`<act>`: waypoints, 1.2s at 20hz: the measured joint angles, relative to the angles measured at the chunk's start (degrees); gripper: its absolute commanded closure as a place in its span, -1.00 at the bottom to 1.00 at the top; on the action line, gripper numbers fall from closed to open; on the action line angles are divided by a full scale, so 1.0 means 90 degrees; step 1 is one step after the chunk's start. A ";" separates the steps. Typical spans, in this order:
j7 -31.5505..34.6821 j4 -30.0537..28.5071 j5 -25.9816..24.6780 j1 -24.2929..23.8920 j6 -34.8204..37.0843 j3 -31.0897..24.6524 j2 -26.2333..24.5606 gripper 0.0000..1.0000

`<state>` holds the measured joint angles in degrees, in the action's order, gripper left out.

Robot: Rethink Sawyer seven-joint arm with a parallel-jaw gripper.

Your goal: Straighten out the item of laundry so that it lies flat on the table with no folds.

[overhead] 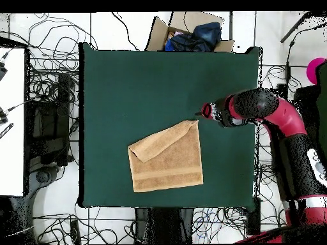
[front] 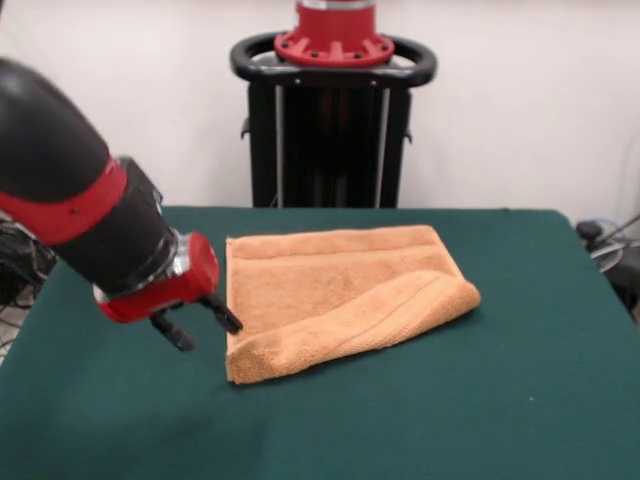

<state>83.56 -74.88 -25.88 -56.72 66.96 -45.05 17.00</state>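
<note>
The orange-tan towel [front: 335,290] lies in the middle of the dark green table [front: 500,400]. Its near edge is folded over on itself into a thick diagonal band from the near-left corner to the right. In the overhead view the towel [overhead: 169,163] shows that fold along its upper-left edge, on the table [overhead: 128,83]. My gripper [front: 202,328] is open and empty. It hangs low over the table just left of the towel's near-left corner. In the overhead view the gripper [overhead: 203,113] sits next to the towel's upper-right corner.
The black pedestal [front: 330,120] stands behind the table's far edge. In the overhead view a cardboard box with blue cloth [overhead: 191,33] stands beyond the far edge, a white desk [overhead: 13,121] is at the left, and cables lie on the floor around the table.
</note>
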 measured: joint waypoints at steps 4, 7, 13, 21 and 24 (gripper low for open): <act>0.0000 -0.0410 0.0029 -0.0009 0.0000 0.0014 0.0487 -1.00; 0.0000 -0.0676 0.0073 -0.0008 0.0000 0.0036 0.0761 -1.00; 0.0000 -0.1148 0.0161 0.0069 0.0000 0.0272 0.1155 -1.00; 0.0000 -0.1623 0.0467 0.0153 -0.0040 0.0579 0.1209 -1.00; 0.0000 -0.1883 0.0721 0.0132 -0.0253 0.0636 0.1163 -1.00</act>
<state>83.56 -91.83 -19.39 -55.54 64.68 -39.33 27.47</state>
